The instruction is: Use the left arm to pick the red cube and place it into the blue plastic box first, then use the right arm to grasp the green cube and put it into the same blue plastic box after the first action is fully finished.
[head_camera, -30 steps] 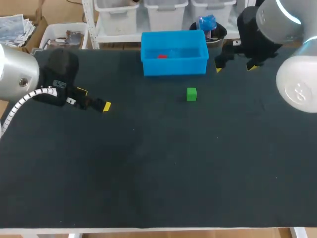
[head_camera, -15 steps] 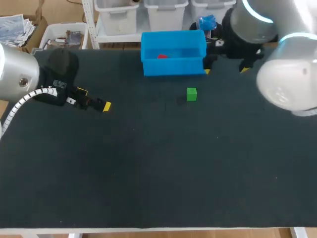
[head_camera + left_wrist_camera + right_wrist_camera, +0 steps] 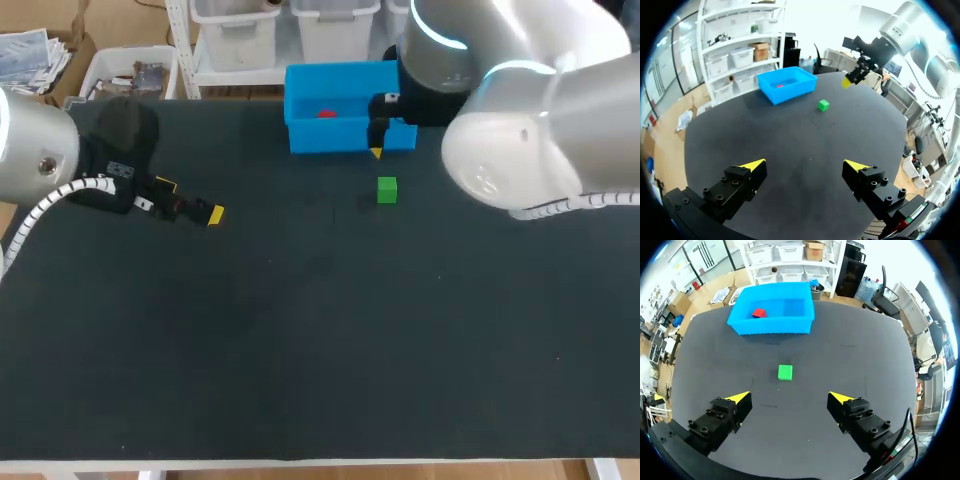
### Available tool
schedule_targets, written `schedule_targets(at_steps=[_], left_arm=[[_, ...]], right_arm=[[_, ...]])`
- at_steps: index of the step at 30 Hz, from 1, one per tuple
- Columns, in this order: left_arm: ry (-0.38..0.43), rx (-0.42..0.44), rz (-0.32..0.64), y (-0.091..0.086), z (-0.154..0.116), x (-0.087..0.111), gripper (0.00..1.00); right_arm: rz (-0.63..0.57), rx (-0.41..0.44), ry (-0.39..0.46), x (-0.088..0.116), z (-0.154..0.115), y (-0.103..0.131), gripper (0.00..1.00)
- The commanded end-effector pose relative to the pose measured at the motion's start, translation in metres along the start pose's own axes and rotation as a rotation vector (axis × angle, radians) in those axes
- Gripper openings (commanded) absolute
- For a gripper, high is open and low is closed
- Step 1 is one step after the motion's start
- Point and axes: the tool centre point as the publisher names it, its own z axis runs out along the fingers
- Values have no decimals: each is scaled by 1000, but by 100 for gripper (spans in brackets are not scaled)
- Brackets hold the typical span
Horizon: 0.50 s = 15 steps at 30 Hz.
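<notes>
Our left gripper (image 3: pixel 805 165) hangs well above the black table (image 3: pixel 300 400) with its fingers spread wide. Nothing is between them, and only bare tabletop lies under the yellow tips. The task's things all lie well ahead of these fingers, far out of their reach.

Our right gripper (image 3: pixel 789 398) is spread just as wide and holds nothing. The green cube (image 3: pixel 785 372) sits on the table just ahead of its fingertips, roughly centred on the gap between them but not inside it, and neither finger touches it. Farther ahead, past the green cube, stands the blue plastic box (image 3: pixel 775 326). The red cube (image 3: pixel 758 313) lies inside the box, towards the end ahead of the right gripper's left finger.

From the head view, our right arm (image 3: pixel 520 130) reaches in over the box's near right corner. One yellow tip shows just in front of the box's front wall, and the green cube is a little nearer to us than that tip.
</notes>
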Motion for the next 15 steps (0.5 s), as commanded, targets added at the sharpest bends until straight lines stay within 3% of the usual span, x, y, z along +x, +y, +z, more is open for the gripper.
schedule_targets(at_steps=[1,15], left_arm=[[-4,5,1,1,0,1,100],[-4,5,1,1,0,1,100]], right_arm=[[-6,-3,15,-7,16,5,100],[11,-31,23,-10,52,6,100]])
